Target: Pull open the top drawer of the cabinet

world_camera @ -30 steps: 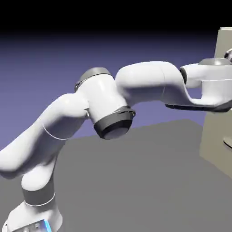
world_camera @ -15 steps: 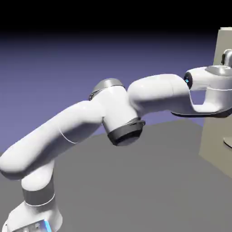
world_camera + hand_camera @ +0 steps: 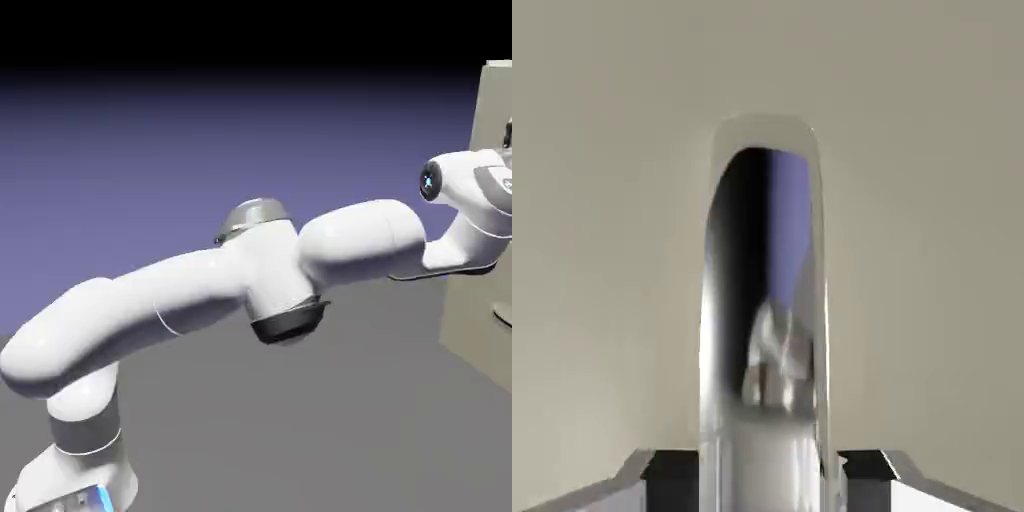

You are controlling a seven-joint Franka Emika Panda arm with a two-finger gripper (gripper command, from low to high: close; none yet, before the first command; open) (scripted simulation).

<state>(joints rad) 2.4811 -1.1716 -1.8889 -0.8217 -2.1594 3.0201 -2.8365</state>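
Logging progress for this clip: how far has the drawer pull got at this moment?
Done: the arm has reached the cabinet, and in the hand view the pincer sits at a shiny grey handle, a finger tip close on each side. In hand: the grasp looks closed or nearly so. Left: the pull itself; the beige front fills the hand view, and neither view shows a drawer drawn out.

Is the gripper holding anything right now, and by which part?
Yes: the gripper is shut on the top drawer's grey bar handle, which runs between its fingertips.
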